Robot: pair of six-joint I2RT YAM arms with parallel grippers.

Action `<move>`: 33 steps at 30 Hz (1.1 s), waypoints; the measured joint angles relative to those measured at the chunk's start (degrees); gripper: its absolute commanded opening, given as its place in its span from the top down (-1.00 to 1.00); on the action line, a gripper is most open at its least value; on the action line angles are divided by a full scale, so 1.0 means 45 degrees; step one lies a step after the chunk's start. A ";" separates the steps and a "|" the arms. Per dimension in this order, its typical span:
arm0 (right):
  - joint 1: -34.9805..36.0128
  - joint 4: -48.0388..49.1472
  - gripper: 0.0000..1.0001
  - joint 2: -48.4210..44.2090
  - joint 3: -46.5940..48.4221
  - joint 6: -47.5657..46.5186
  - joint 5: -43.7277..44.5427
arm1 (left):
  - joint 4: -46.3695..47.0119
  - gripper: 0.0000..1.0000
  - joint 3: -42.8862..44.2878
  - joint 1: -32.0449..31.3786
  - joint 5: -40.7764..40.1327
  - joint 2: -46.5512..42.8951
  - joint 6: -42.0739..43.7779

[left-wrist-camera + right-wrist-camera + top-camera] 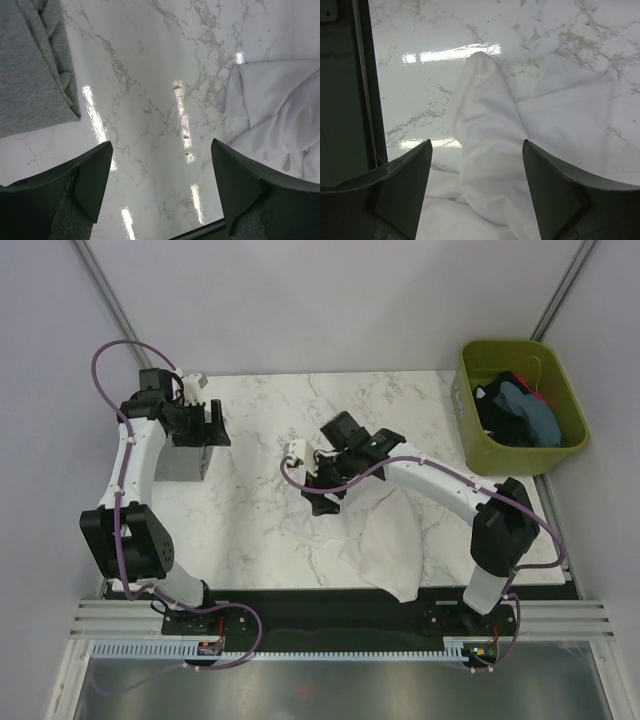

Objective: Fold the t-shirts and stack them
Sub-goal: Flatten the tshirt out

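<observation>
Left tool [161, 165]: jaws wide apart, nothing between them, hanging over bare marble. Right tool [476, 150]: jaws also spread, hovering well above the white t-shirt [490, 165], not pinched on it as far as I can see, so nothing gripped by either arm

Out from the left tool: grey t-shirt [30, 65] just to one side, lying flat in a compact rectangle at the far left of the bench [260, 510], looks folded already. White t-shirt edge shows on the other side, well apart from the grey

Out from the right tool: white t-shirt is a crumpled heap in the middle-near part of the bench, bunched and creased, one part trailing toward the near edge, not spread flat, no fold in it

Far right: olive bin [480, 445] with dark and blue t-shirts [520, 410] piled inside

Progress, my read: early. One shirt apparently folded, white one not yet flattened or folded, nothing stacked on the grey, bin shirts all to do
</observation>
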 measured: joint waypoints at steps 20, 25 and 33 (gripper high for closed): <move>0.0913 0.2079 -0.02 0.2535 -0.1792 -0.0772 0.3225 | 0.0767 -0.75 0.0000 -0.0107 0.0330 -0.1428 -0.0651; 0.0937 0.2225 0.76 0.3128 -0.1375 -0.0699 0.3521 | 0.0772 -0.75 0.0000 -0.0107 0.0345 -0.1418 -0.0665; 0.0845 0.1690 1.00 0.2361 -0.0680 -0.1059 0.4260 | 0.0782 -0.74 0.0000 -0.0102 0.0345 -0.1413 -0.0670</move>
